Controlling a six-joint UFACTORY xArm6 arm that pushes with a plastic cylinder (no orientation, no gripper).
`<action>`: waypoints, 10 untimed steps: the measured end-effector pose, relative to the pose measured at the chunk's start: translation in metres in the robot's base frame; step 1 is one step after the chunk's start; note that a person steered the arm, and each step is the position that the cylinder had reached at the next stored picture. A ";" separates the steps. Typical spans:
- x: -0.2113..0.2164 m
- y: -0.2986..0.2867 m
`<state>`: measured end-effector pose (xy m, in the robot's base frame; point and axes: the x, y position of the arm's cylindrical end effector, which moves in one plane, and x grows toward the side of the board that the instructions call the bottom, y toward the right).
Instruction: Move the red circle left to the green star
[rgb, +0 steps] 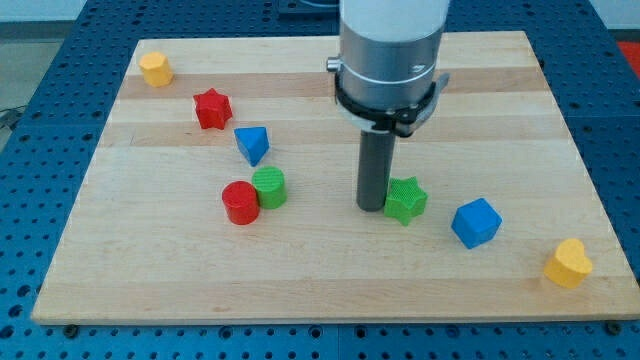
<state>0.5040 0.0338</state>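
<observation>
Eight blocks on worktop (500, 90). Red circle (240, 203) touching green cylinder (269, 187), well left of green star (405, 199). My tip (372, 207) against star's left; no hand. Also red star (212, 108), blue triangle (252, 144), blue cube (475, 222), yellow heart (568, 263), yellow block (155, 69).

Red blocks (212, 108): two. Green (405, 200): two. Blue (475, 222): two. Yellow (568, 263): two.
</observation>
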 end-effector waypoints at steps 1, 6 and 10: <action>0.028 -0.033; 0.027 -0.171; -0.007 -0.163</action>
<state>0.4968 -0.1288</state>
